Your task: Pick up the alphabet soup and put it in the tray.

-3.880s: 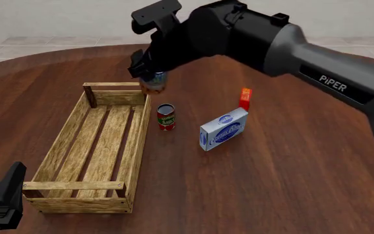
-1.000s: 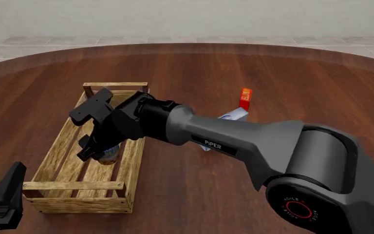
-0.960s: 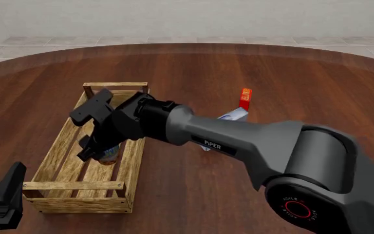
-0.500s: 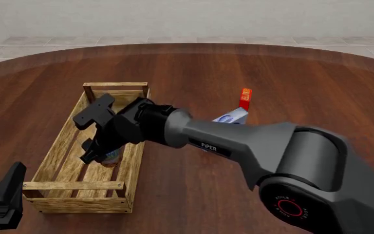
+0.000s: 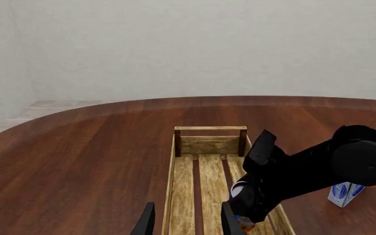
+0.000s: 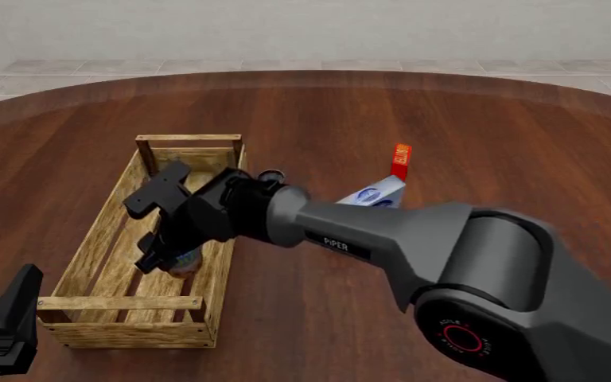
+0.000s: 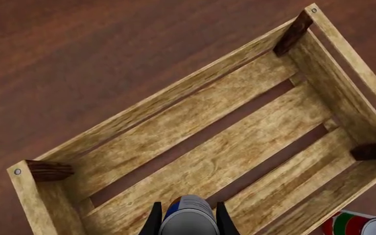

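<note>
The alphabet soup can (image 7: 188,221), with a silver-grey top and a blue and orange label, is held between the fingers of my right gripper (image 7: 186,223). In the front view my right gripper (image 6: 165,256) holds the can (image 6: 185,261) low inside the wooden tray (image 6: 93,239), over its slatted bottom near the right side plank. I cannot tell whether the can touches the slats. The left wrist view shows the can's orange lower edge (image 5: 245,224) inside the tray (image 5: 209,146). My left gripper (image 5: 186,223) is open and empty at the tray's near end.
A can with a red and green label (image 7: 359,223) stands on the table just outside the tray; the arm hides most of it in the front view. A blue and white box (image 6: 374,193) and a small red box (image 6: 400,159) stand to the right of the tray.
My right gripper carried the soup can from above the tray's far end down into the tray. In the last second it sank a little lower. The left arm has not moved.
</note>
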Available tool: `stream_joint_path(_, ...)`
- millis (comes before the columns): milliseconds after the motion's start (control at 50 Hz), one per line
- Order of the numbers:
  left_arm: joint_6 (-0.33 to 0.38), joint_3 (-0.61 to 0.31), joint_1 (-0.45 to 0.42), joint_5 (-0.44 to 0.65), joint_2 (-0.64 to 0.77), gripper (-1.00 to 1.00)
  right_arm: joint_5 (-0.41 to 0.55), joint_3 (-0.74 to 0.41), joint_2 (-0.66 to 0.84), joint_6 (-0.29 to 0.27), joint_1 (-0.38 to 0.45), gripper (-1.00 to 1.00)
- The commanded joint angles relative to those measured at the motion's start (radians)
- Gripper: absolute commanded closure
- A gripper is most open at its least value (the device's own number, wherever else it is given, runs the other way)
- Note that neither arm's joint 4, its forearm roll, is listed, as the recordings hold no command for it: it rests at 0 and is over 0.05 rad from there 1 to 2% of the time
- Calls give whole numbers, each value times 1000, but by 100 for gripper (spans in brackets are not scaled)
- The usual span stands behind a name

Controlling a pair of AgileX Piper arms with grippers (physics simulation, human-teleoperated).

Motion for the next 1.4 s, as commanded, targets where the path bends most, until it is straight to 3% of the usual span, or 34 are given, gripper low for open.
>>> stream_joint_path(20,0,0,0,0,0,-100,-12,0,-1,21,-1,100)
stream_joint_path(1400,0,0,0,0,0,-100,-46,-11,73,32,-13,100)
